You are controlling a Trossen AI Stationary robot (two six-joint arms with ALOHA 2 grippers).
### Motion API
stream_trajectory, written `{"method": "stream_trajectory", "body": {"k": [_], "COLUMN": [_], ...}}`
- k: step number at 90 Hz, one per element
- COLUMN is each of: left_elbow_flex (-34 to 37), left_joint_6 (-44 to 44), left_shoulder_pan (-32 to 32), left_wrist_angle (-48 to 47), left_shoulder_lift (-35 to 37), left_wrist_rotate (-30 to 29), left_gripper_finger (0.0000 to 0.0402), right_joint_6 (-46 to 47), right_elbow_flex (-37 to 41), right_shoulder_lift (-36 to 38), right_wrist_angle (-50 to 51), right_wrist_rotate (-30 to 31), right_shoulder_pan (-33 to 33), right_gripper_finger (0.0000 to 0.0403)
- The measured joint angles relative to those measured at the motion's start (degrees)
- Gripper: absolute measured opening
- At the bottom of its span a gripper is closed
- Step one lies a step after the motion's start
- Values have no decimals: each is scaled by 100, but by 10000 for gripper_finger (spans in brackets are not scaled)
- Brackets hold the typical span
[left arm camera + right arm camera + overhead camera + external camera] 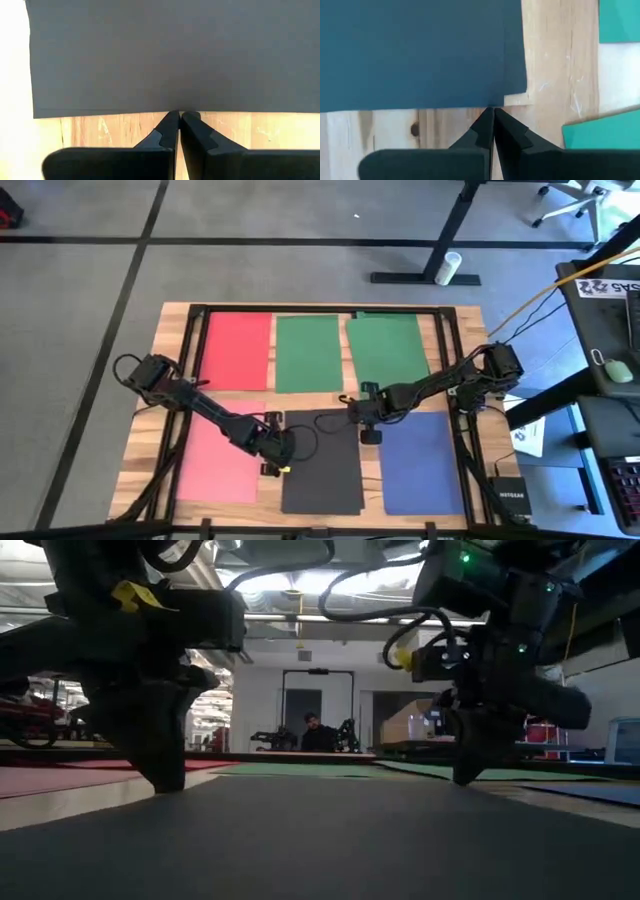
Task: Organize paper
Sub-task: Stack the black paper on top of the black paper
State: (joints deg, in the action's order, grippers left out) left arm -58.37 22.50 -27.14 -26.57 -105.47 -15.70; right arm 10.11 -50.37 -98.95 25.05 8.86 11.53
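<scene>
Sheets of paper lie flat on the wooden table point(170, 330). Red point(238, 350) and two green point(308, 352) point(388, 348) are in the far row. Pink point(215, 470), dark grey point(325, 470) and blue point(425, 465) are in the near row. My left gripper point(275, 458) point(179, 114) is shut, pointing down at the dark grey sheet's left edge. My right gripper point(368, 430) point(492, 108) is shut, pointing down at the dark grey sheet's right edge near its far corner. My left gripper's shut fingertips point(170, 120) stand on the wood, against the dark grey sheet's left edge point(150, 111), coming from above. The sheet lies flat. My right gripper's shut fingertips point(485, 120) meet the dark grey sheet's right edge from above, beside its far corner.
A black frame point(450, 360) and cables run round the table's rim. A white printed sheet point(530, 435) and a small black box point(505, 498) sit off the table's right side. In the low view a person point(312, 730) sits far behind the table.
</scene>
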Motion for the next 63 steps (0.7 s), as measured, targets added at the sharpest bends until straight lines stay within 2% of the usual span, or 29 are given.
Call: {"method": "stream_trajectory", "body": {"k": [63], "left_elbow_flex": [2], "left_joint_6": [-41], "left_shoulder_pan": [-2], "left_wrist_angle": [16], "left_shoulder_lift": [0], "left_wrist_rotate": [2], "left_gripper_finger": [0], "right_joint_6": [6], "right_elbow_flex": [24], "right_shoulder_lift": [-32], "right_wrist_angle": [-259], "right_wrist_rotate": [252], "right_shoulder_pan": [0], "right_gripper_finger": [0]}}
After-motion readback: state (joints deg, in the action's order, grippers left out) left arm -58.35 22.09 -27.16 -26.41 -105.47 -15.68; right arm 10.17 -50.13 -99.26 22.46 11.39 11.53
